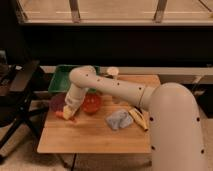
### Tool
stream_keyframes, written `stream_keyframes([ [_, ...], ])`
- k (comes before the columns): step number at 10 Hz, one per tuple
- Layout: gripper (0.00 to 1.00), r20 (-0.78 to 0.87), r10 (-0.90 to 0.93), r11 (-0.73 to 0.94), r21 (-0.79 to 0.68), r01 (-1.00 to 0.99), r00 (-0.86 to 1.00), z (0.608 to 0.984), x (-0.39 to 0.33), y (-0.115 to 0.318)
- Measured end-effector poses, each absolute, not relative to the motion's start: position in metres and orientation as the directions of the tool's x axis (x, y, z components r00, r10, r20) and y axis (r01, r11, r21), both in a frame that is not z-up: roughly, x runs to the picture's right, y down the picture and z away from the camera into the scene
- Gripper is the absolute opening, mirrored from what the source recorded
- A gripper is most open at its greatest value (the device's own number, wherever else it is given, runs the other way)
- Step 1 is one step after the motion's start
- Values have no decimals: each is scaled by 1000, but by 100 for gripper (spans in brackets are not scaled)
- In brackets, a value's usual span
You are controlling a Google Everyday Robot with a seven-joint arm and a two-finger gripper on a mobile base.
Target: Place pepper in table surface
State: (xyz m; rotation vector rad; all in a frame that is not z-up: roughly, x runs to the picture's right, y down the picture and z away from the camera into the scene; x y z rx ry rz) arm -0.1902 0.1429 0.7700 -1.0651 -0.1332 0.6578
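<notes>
The pepper (62, 115), small and orange-red, sits at the tip of my gripper (68, 114), low over the left part of the light-wood table surface (95, 137). The gripper is just starting to open around the pepper. I cannot tell whether the pepper touches the wood. My arm reaches in from the right, across the back of the table, and bends down in front of the bowls.
A purple bowl (56, 102) and an orange-red bowl (92, 104) stand just behind the gripper. A green tray (61, 79) is at the back left, with a white cup (113, 72) to its right. A grey cloth (119, 119) and a banana (137, 118) lie to the right. A dark chair (17, 95) is at the left.
</notes>
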Motion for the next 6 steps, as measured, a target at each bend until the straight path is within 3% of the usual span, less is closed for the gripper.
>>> stream_keyframes([
  [6,71,-313,592,210,-830,-517,743,792,-183,215],
])
